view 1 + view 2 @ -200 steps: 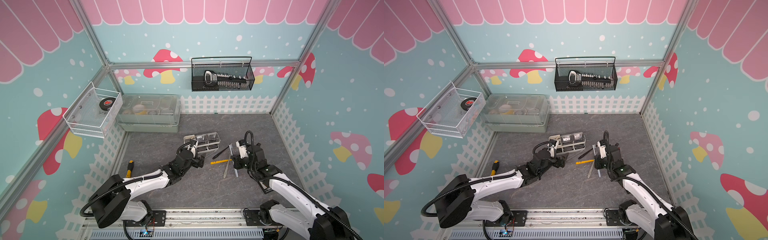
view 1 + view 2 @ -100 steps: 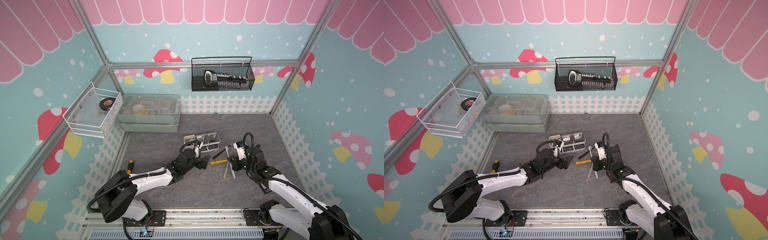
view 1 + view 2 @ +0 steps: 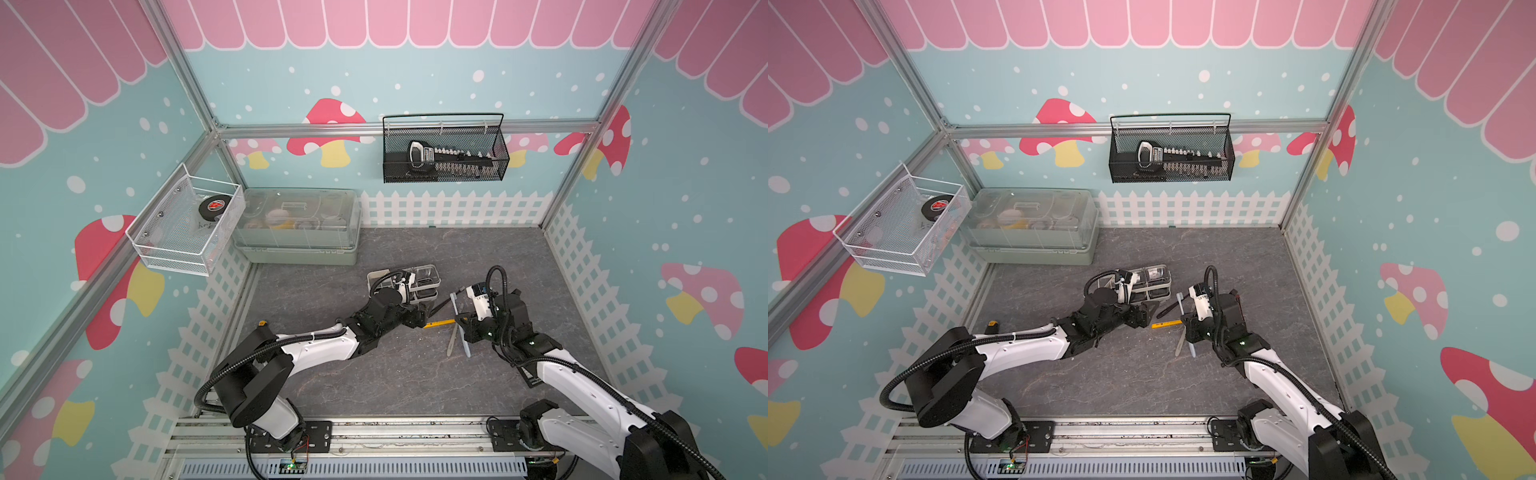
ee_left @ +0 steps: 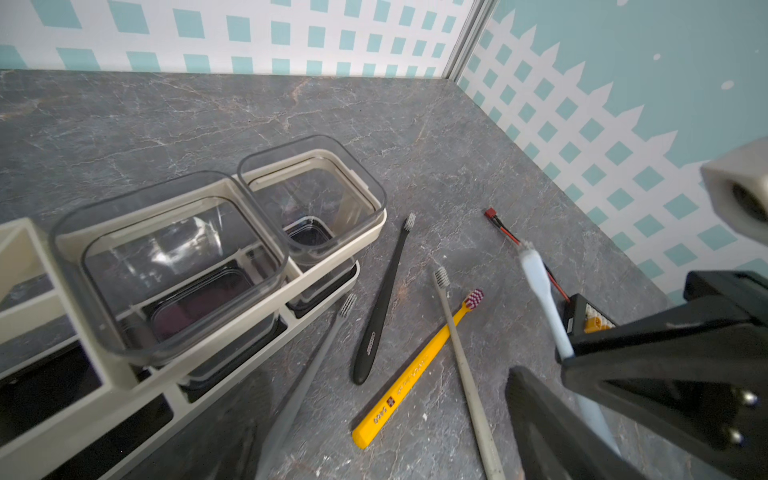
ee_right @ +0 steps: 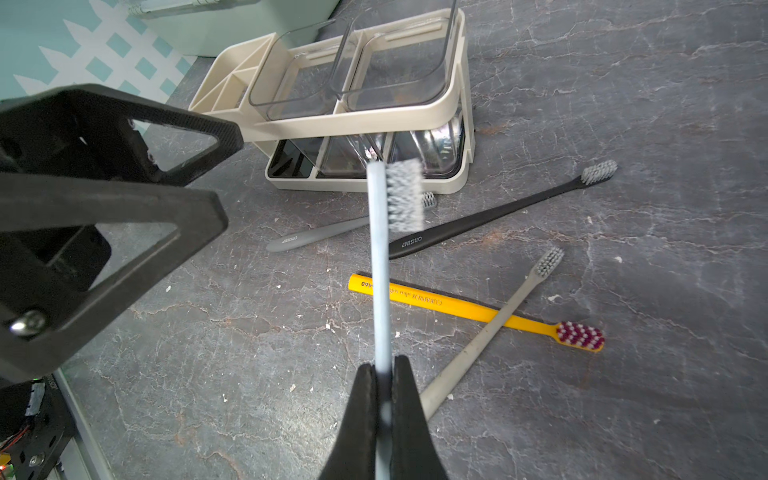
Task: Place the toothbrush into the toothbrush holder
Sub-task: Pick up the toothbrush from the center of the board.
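The off-white toothbrush holder [image 3: 430, 271] [image 5: 357, 118] with two clear cups stands mid-floor. My right gripper [image 5: 384, 374] [image 3: 461, 323] is shut on the handle of a light blue toothbrush [image 5: 380, 270] [image 3: 456, 305], which it holds off the floor with the bristles towards the holder. My left gripper [image 3: 422, 316] [image 4: 386, 449] is open in front of the holder, just left of the right gripper, with nothing between its fingers [image 5: 166, 216]. A black toothbrush [image 5: 478, 224], a grey toothbrush [image 5: 316, 235], a yellow toothbrush [image 5: 436, 305] and a beige toothbrush [image 5: 490, 328] lie on the floor.
A clear-lidded grey-green box [image 3: 297, 226] stands at the back left. A white mesh basket [image 3: 183, 228] and a black mesh basket [image 3: 444, 156] hang on the walls. A yellow-and-black handled tool [image 3: 261, 324] lies by the left fence. A red-wired connector [image 4: 515, 239] lies beyond the brushes.
My left gripper has moved right, from beside the holder towards the right gripper and the yellow toothbrush. The right gripper has shifted slightly left with the light blue toothbrush.
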You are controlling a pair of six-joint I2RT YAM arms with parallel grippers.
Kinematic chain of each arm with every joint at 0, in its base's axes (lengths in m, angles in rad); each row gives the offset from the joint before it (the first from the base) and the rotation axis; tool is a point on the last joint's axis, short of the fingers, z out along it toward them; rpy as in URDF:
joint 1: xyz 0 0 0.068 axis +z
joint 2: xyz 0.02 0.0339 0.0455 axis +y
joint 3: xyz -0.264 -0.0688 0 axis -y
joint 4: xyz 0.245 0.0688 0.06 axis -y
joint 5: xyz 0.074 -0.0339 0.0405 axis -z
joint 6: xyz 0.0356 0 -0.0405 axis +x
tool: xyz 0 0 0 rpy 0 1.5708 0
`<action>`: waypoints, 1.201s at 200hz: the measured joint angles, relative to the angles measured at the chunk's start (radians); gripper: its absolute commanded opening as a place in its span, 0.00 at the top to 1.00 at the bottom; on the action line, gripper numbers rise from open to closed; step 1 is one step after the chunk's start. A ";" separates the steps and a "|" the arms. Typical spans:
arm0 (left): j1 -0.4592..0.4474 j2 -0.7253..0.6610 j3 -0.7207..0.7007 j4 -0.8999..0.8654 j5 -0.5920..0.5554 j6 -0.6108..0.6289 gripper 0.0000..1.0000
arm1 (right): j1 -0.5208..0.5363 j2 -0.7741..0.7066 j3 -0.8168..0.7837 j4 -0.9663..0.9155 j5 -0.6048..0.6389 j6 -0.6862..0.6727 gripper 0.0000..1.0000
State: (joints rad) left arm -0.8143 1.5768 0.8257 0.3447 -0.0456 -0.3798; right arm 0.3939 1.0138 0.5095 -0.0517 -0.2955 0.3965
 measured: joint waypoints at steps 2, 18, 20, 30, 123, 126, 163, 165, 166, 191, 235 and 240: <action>0.000 0.002 0.003 0.000 0.001 -0.001 0.12 | 0.000 0.000 0.000 0.000 0.000 0.000 1.00; -0.002 0.019 0.031 0.000 0.009 -0.013 0.13 | 0.000 0.000 0.000 0.001 -0.001 0.000 1.00; -0.003 0.022 0.034 0.000 0.010 -0.014 0.13 | 0.000 0.000 0.000 0.001 -0.002 0.000 1.00; -0.006 0.031 0.051 0.000 0.018 -0.024 0.13 | 0.000 0.000 -0.001 0.002 -0.001 0.000 1.00; -0.046 0.107 0.145 -0.012 0.103 -0.118 0.17 | 0.000 -0.034 -0.021 0.018 0.000 -0.008 1.00; -0.048 0.109 0.149 -0.014 0.107 -0.119 0.17 | 0.000 -0.036 -0.023 0.019 0.000 -0.008 1.00; -0.061 0.128 0.182 -0.019 0.136 -0.145 0.18 | 0.000 -0.056 -0.038 0.023 0.000 -0.008 1.00; -0.061 0.130 0.183 -0.019 0.137 -0.147 0.18 | 0.000 -0.056 -0.039 0.023 0.000 -0.008 1.00; -0.061 0.131 0.184 -0.020 0.137 -0.149 0.18 | 0.000 -0.057 -0.039 0.024 0.000 -0.008 1.00; -0.063 0.161 0.208 -0.022 0.152 -0.167 0.22 | 0.000 -0.070 -0.048 0.024 0.003 -0.008 1.00; -0.064 0.195 0.224 -0.024 0.188 -0.192 0.28 | 0.000 -0.099 -0.052 0.027 0.011 -0.013 1.00; -0.064 0.198 0.228 -0.024 0.193 -0.193 0.28 | 0.000 -0.100 -0.052 0.027 0.011 -0.015 1.00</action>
State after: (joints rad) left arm -0.8787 1.7744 1.0534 0.3206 0.1471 -0.5728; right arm 0.3939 0.9138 0.4572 -0.0246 -0.2840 0.3817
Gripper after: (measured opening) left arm 0.725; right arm 0.048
